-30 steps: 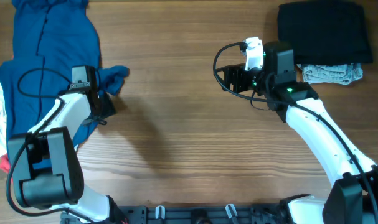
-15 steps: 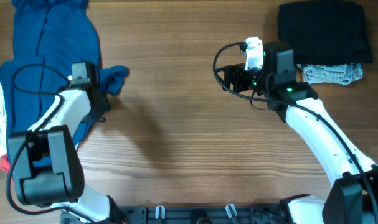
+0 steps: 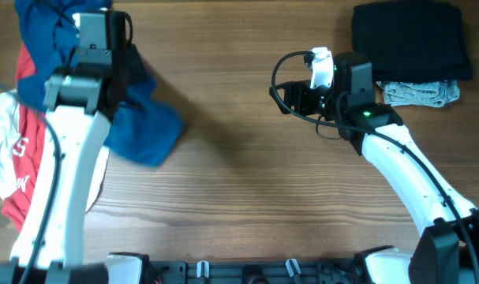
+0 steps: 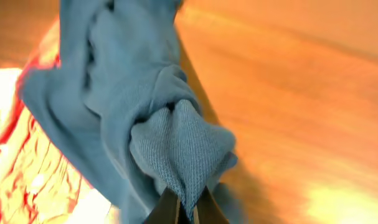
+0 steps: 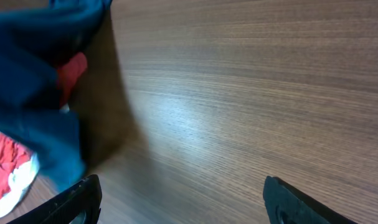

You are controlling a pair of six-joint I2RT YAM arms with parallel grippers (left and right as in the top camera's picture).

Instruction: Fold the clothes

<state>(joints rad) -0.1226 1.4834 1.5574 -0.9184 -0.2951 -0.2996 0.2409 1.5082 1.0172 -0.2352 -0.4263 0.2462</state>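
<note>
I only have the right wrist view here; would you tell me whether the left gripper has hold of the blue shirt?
Observer: Yes, the left gripper is shut on a bunched fold of the blue shirt.
Operator: Thank you. What lies at the far right, out of my view?
Observer: A folded black cloth lies at the far right corner of the table.
Operator: Is anything near it?
Observer: A crumpled grey cloth lies against its near edge.

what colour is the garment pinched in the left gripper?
Plain blue, no print: the garment hangs from the left gripper. Clearest in the left wrist view.
</note>
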